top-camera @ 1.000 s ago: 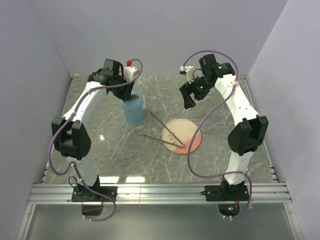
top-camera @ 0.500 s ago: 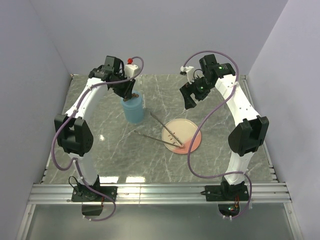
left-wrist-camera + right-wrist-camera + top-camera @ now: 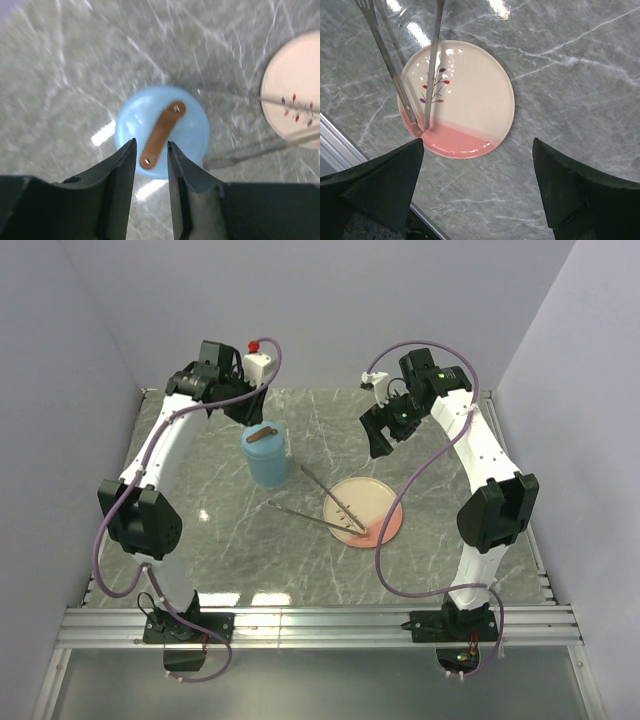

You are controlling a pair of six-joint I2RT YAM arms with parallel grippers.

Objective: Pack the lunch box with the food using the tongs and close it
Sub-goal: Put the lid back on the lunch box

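Left of centre in the overhead view, on the marble table [image 3: 220, 540]: lunch box [image 3: 265, 460], upright and closed, round blue lid [image 3: 252, 430] seated on top, brown strap [image 3: 161, 134] across it. Directly above, clear of the lid: left gripper [image 3: 240, 408]. In its wrist view, fingers [image 3: 125, 165] parted by a narrow gap, pinching nothing, strap well below showing between them. Right of centre: pink plate [image 3: 385, 510], with the tongs [image 3: 315, 518] lying joined end on its lower middle, both arms reaching up-left onto the table toward the lunch box. Above the plate's upper edge: right gripper [image 3: 380, 445], jaws spread wide, holding nothing.
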